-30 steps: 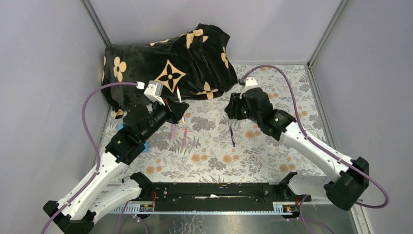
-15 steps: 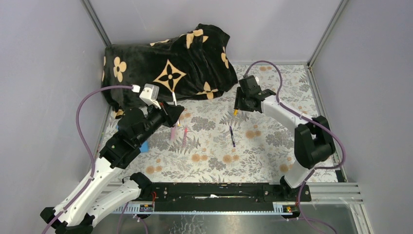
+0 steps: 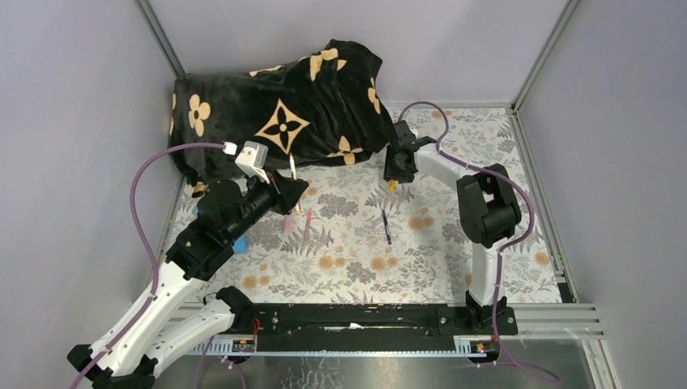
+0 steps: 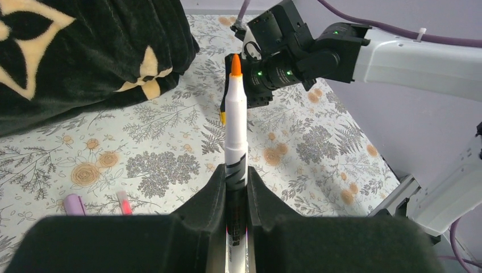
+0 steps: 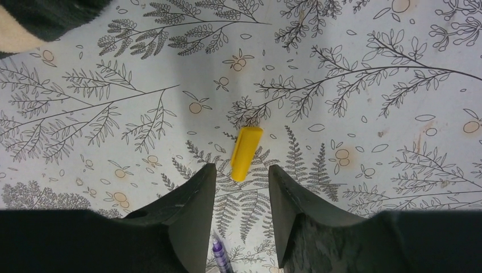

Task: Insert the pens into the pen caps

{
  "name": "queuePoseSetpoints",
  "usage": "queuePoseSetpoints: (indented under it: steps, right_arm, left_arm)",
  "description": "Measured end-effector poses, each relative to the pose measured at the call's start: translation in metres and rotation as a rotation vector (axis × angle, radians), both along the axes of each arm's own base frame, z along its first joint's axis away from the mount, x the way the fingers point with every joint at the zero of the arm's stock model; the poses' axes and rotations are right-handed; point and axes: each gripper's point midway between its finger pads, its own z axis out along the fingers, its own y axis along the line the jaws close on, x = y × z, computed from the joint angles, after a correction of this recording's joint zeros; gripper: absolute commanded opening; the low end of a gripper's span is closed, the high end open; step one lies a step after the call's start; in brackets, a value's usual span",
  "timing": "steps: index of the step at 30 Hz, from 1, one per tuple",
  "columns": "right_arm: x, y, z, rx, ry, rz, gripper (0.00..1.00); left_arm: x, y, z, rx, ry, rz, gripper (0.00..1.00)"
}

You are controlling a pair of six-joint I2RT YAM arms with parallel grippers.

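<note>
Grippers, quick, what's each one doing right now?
Left gripper: shut on the white pen with the orange tip.
Right gripper: open above the yellow cap, holding nothing.

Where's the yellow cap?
Right wrist view: the yellow cap lies on the floral mat, its near end between the open fingertips of the right hand, near the black blanket.

Table (image 3: pixel 356 271) covered w/ pale cloth, printed w/ grey ferns & orange flowers. Plain grey-lilac walls (image 3: pixel 73 121) on left, back & right; slim aluminium posts (image 3: pixel 164 40) run up the back corners. Black plush blanket (image 3: pixel 275 97) w/ tan flower motifs heaped at far-left corner, partly over the table. Black rail (image 3: pixel 348 320) along near edge, bare metal sheet (image 3: pixel 364 369) below it. Light even, shadows soft.
</note>
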Motion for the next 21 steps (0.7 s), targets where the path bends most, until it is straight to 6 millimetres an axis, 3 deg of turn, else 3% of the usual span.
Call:
queuePoseSetpoints:
  steps: [14, 21]
  right_arm:
    - [0.007, -0.003, -0.029, -0.072, 0.065, 0.021, 0.35]
    - [0.008, -0.005, -0.029, -0.091, 0.073, 0.037, 0.26]
  left_arm:
    - [-0.006, 0.003, -0.004, -0.010, 0.001, -0.005, 0.00]
    - [-0.005, 0.002, -0.006, -0.007, 0.007, -0.005, 0.00]
